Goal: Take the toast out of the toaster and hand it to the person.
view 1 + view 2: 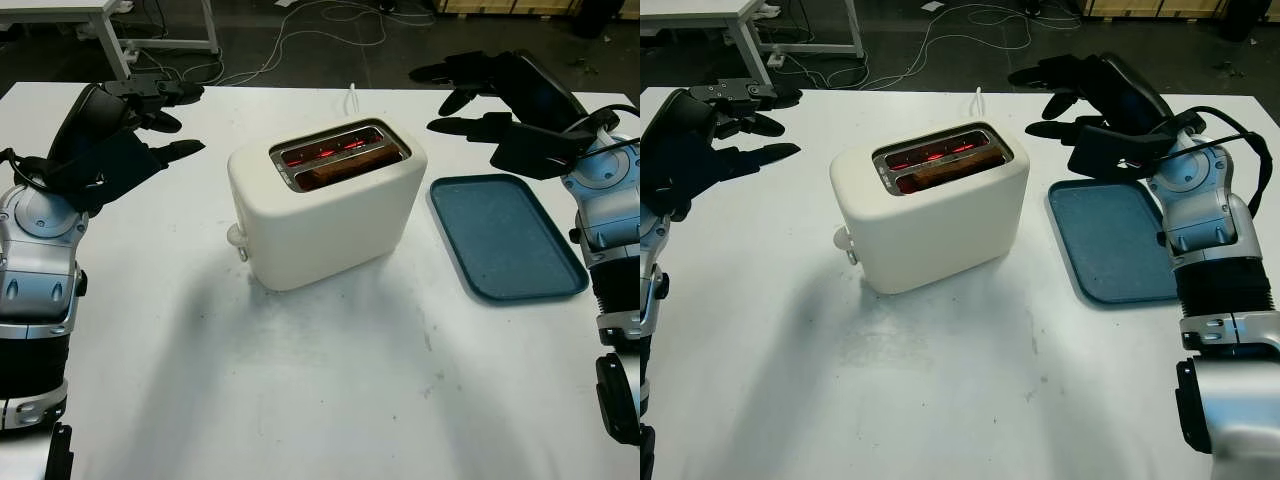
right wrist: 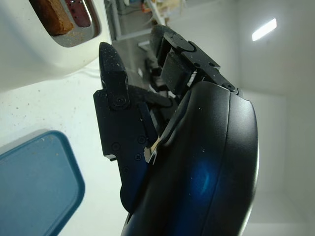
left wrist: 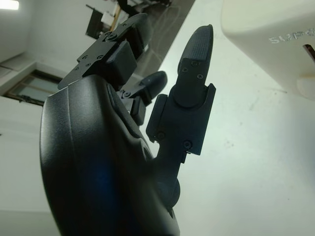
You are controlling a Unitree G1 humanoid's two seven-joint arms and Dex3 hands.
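So the reach has not begun; the toast (image 1: 345,167) sits low in the toaster (image 1: 325,205), between the left hand (image 1: 150,125) and right hand (image 1: 1080,95), both open and empty; next, the right hand must pinch it.

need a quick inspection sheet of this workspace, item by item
surface: white table, lightly scuffed
job's things: cream two-slot toaster at centre, elements glowing red; brown toast slice sunk in the near slot
clutter: empty blue rectangular plastic tray on the right of the toaster
grippers: left robot hand open, raised left of the toaster; right robot hand open, raised above the tray's far end
cables: white cord behind the toaster; loose cables on the floor
surroundings: dark floor, white table legs beyond
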